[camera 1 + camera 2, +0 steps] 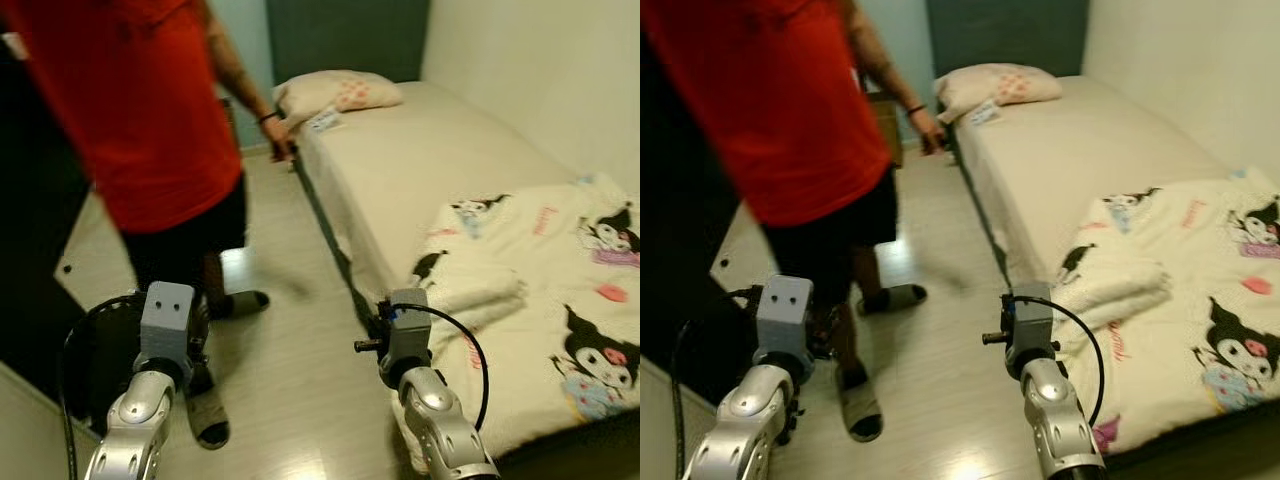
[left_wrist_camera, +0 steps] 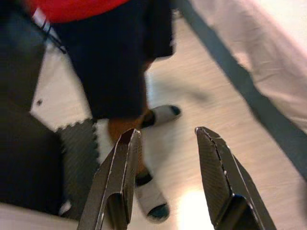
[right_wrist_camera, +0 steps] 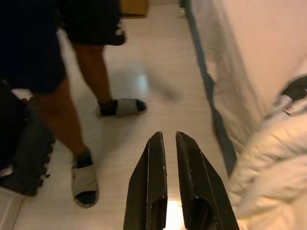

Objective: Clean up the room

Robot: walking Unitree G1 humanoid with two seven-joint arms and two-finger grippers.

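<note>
The crumpled white cartoon-print blanket [image 1: 540, 300] lay on the beige bed [image 1: 420, 160] just right of the nearly closed, empty right end effector [image 3: 170, 143], the nearer one; the left end effector [image 2: 168, 139] gaped wide, empty.

Person [image 1: 150, 140] blurred, head cut off above.
</note>
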